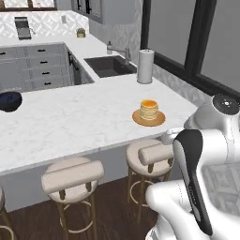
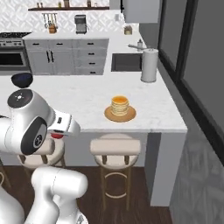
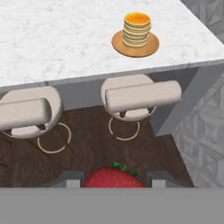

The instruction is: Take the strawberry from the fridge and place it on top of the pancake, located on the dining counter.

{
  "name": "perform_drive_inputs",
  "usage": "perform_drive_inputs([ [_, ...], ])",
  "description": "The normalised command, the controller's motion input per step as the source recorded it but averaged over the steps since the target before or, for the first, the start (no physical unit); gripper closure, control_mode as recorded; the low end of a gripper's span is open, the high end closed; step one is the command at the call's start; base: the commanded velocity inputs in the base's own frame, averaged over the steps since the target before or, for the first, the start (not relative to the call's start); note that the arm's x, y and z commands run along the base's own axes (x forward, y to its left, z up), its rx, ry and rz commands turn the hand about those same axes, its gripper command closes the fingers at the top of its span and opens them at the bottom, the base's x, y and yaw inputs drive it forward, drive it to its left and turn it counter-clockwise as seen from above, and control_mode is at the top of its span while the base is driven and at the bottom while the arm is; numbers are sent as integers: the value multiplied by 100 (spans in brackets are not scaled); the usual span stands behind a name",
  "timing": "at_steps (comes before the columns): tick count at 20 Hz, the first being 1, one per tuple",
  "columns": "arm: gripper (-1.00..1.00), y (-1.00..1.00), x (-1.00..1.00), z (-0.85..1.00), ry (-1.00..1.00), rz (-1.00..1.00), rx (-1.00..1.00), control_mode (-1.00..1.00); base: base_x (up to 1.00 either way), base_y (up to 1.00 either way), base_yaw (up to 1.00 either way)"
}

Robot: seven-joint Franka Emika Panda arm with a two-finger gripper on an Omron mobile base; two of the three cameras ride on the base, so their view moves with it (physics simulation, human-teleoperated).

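The strawberry, bright red with a green cap, sits between my gripper's two dark fingertips, which are shut on it. It also shows as a red spot under my hand, which hangs in front of the dining counter's edge, above the stools. The pancake is a short golden stack on a round wooden plate near the counter's front edge, ahead of the gripper and apart from it. The fridge is out of view.
Two round beige stools stand under the counter's overhang. A paper towel roll and a dark sink lie behind the pancake. A dark bowl rests at the counter's left. Dark window panels run along the right.
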Motion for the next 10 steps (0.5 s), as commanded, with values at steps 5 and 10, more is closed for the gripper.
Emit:
perform_drive_inputs([
  [5,100,0,0,0,0,0,0,100,20,-90,32],
  [10,100,0,0,0,0,0,0,100,37,-37,-3],
])
